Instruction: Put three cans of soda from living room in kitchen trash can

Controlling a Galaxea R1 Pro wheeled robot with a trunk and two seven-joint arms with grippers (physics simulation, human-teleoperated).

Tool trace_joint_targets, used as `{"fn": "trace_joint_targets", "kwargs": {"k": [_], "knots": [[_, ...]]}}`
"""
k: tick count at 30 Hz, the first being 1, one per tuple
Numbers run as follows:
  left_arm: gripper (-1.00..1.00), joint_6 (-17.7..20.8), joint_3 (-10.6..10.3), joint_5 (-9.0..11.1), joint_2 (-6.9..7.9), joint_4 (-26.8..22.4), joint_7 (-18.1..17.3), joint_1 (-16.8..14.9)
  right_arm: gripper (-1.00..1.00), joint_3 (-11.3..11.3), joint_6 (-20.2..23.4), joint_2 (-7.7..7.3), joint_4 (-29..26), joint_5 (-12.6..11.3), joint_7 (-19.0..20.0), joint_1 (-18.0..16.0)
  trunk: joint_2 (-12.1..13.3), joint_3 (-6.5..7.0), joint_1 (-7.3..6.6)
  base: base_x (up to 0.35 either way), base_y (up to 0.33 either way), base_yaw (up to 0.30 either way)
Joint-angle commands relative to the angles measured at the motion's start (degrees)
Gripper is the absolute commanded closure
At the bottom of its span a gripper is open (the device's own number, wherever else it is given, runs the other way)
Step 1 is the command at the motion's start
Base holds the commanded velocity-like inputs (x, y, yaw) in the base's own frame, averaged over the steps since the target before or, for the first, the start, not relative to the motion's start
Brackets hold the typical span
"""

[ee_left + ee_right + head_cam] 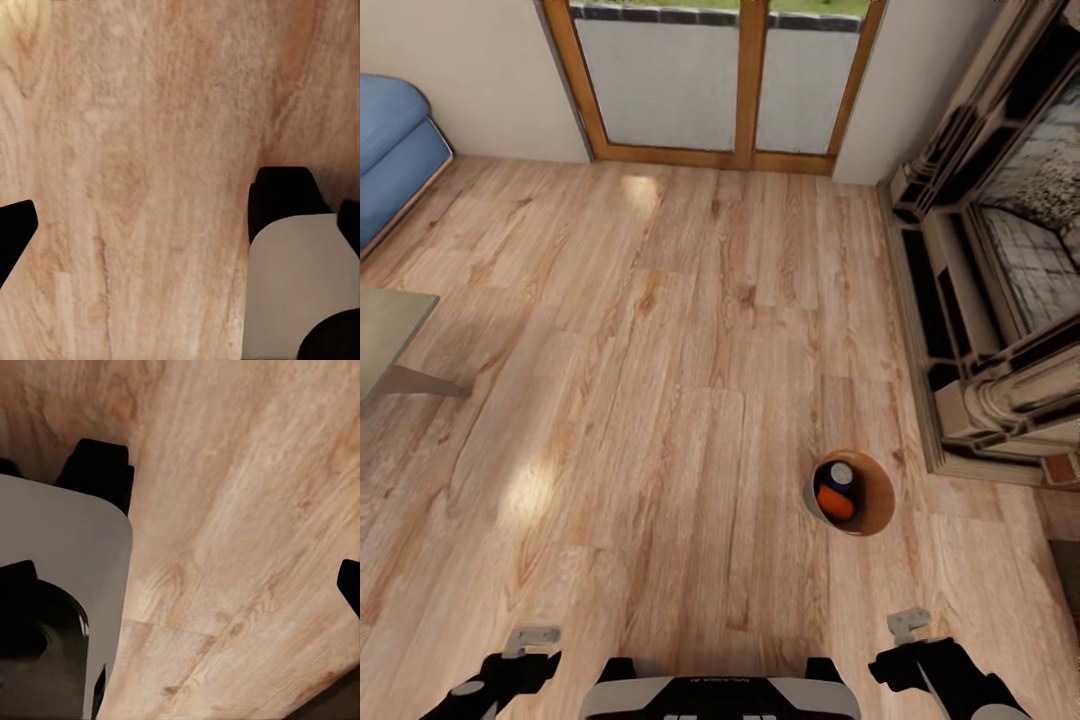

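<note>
a small round tapered trash can (877, 508), brown inside, stands on the warm grained wood floor (660, 400) near the stone-look fireplace (1000, 300), holding a dark blue soda can (840, 473) with a silver-grey top and an orange soda can (835, 503) touching it; a third may be hidden. the left gripper (532, 637) and right gripper (909, 624) hang low over bare planks. their jaws look spread and empty in the wrist views, only dark tips showing at the edges.

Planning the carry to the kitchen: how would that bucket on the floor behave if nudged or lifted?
The tash can looks small and tapered, so a nudge could probably tip it. The loose soda cans inside would likely shift or roll. Lifted, it probably feels light.
</note>
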Motion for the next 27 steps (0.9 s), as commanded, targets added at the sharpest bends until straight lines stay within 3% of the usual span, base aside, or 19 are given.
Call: {"fn": "trace_joint_targets", "kwargs": {"k": [1, 14, 21, 27], "knots": [[-1.00, -0.7, 0.0, 0.1, 0.00, 0.0, 0.0, 0.4, -1.00, -0.1, -0.5, -0.07, 0.4, 0.0, -0.1, 0.0, 0.4, 0.19, -0.23, 0.000, 0.000, 0.000], [-1.00, -7.1, 0.0, 0.4, 0.05, 0.1, 0.0, 5.3, -1.00, -1.2, -7.4, -2.92, 3.4, 0.0, -0.4, 3.0, 5.6, 2.52, -3.08, 0.000, 0.000, 0.000], [-1.00, -7.9, 0.0, 0.4, -0.08, 0.0, 0.0, 5.7, -1.00, -6.5, -9.9, -3.25, 4.2, 0.1, -0.3, 3.6, 8.4, 4.10, -4.62, 0.000, 0.000, 0.000], [-1.00, -8.1, 0.0, 0.4, -0.23, 0.0, 0.0, 5.8, -1.00, -7.4, -11.3, -3.22, 4.4, 0.2, -0.4, 3.8, 10.8, 5.70, -5.94, 0.000, 0.000, 0.000]]}}
